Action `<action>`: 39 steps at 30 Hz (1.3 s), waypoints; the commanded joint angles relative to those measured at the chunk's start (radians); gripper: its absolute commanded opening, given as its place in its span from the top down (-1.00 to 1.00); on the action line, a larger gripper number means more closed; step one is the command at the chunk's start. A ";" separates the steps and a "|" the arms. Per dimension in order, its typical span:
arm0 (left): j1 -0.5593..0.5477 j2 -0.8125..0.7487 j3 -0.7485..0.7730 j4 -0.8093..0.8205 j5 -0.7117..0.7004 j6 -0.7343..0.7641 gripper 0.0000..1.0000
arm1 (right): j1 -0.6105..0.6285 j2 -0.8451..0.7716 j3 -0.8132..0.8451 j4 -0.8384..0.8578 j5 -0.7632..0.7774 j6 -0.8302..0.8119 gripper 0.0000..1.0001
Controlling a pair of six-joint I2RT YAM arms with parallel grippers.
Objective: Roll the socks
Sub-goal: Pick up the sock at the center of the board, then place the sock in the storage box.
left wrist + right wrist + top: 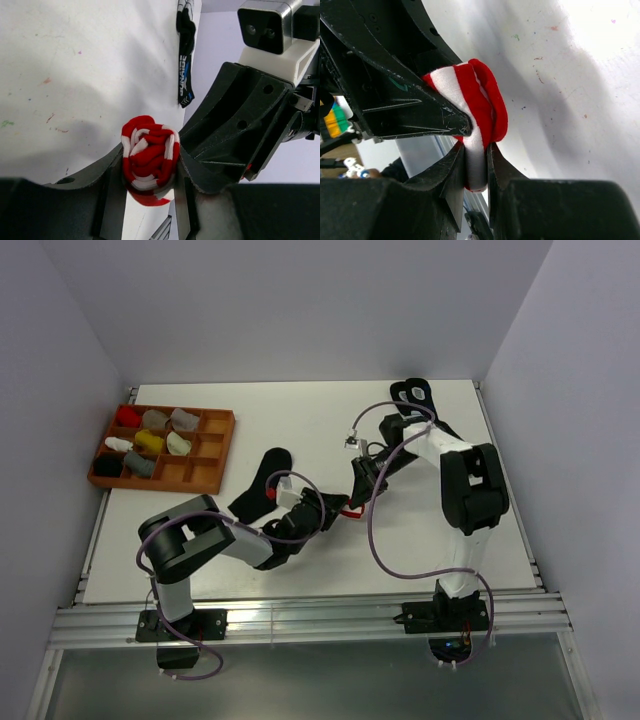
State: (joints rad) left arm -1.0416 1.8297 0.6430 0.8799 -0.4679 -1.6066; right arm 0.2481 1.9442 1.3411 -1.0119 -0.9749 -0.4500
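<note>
The left gripper (148,186) clasps the rolled striped sock (149,150) over the counter (300,420), and the right gripper (476,172) pinches its loose end. An uneven release could let the roll spring open. The black sock (262,480) lies flat nearby.

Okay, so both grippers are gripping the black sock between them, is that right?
No: it is the striped sock, red and white, as both wrist views show. The left gripper and the right gripper both grip it between them. The black sock lies on the table.
</note>
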 commanded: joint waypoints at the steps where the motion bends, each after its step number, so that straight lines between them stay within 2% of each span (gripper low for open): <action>1: 0.002 0.011 0.046 0.070 0.023 0.036 0.99 | 0.014 -0.096 -0.005 0.025 -0.016 0.017 1.00; 2: 0.003 0.010 0.046 0.074 0.026 0.048 0.99 | 0.014 -0.105 -0.011 0.041 -0.010 0.017 0.77; 4: 0.003 0.006 0.046 0.071 0.029 0.059 0.99 | 0.013 -0.137 -0.040 0.067 0.022 0.031 0.48; 5: 0.003 -0.004 0.044 0.068 0.029 0.071 1.00 | 0.011 -0.151 -0.052 0.100 0.039 0.039 0.27; 7: 0.008 -0.018 0.035 0.073 0.038 0.089 1.00 | 0.010 -0.194 -0.075 0.131 0.103 0.054 0.04; 8: 0.014 -0.039 0.029 0.073 0.038 0.111 1.00 | 0.008 -0.208 -0.080 0.154 0.126 0.056 -0.20; 11: 0.026 -0.090 0.003 0.062 0.038 0.151 0.99 | -0.007 -0.251 -0.089 0.174 0.173 0.053 -0.48; 14: 0.044 -0.141 -0.020 0.042 0.044 0.181 1.00 | -0.032 -0.272 -0.079 0.161 0.163 0.037 -0.57; 17: 0.061 -0.234 -0.049 -0.010 0.022 0.200 1.00 | -0.053 -0.309 -0.094 0.173 0.182 0.036 -0.56; 20: 0.115 -0.413 -0.098 -0.140 0.006 0.250 0.99 | -0.085 -0.352 -0.123 0.170 0.211 0.011 -0.57; 22: 0.156 -0.527 -0.100 -0.339 -0.003 0.296 0.99 | -0.110 -0.373 -0.134 0.161 0.220 -0.024 -0.57; 23: 0.219 -0.623 -0.088 -0.405 0.011 0.344 1.00 | -0.139 -0.387 -0.134 0.147 0.229 -0.036 -0.57; 25: 0.296 -0.713 -0.085 -0.563 0.031 0.388 1.00 | -0.164 -0.396 -0.125 0.135 0.237 -0.065 -0.57; 26: 0.377 -0.787 -0.075 -0.611 0.043 0.428 1.00 | -0.174 -0.402 -0.119 0.119 0.240 -0.073 -0.57; 28: 0.480 -0.840 -0.059 -0.709 0.113 0.473 1.00 | -0.199 -0.412 -0.102 0.114 0.248 -0.084 -0.57; 29: 0.590 -0.866 -0.037 -0.737 0.138 0.512 0.99 | -0.204 -0.427 -0.099 0.122 0.251 -0.082 -0.57; 30: 0.642 -0.872 -0.028 -0.755 0.167 0.533 0.99 | -0.210 -0.435 -0.094 0.128 0.258 -0.078 -0.57; 31: 0.702 -0.871 -0.023 -0.754 0.266 0.551 1.00 | -0.213 -0.444 -0.092 0.133 0.263 -0.078 -0.57; 32: 0.826 -0.857 -0.011 -0.753 0.308 0.571 0.99 | -0.213 -0.461 -0.089 0.147 0.268 -0.075 -0.57; 33: 0.882 -0.845 -0.008 -0.739 0.345 0.574 0.99 | -0.213 -0.468 -0.089 0.156 0.275 -0.066 -0.57; 34: 0.937 -0.805 -0.006 -0.711 0.438 0.576 0.99 | -0.214 -0.473 -0.088 0.165 0.283 -0.062 -0.57; 35: 1.024 -0.775 0.003 -0.643 0.458 0.579 0.99 | -0.213 -0.481 -0.086 0.180 0.286 -0.056 -0.57; 39: 1.103 -0.595 0.107 -0.598 0.512 0.596 0.99 | -0.214 -0.485 -0.077 0.194 0.308 -0.049 -0.57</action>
State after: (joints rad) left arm 0.0349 1.1584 0.6647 0.2276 -0.0929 -1.0687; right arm 0.0364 1.4918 1.2259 -0.8593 -0.6933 -0.4988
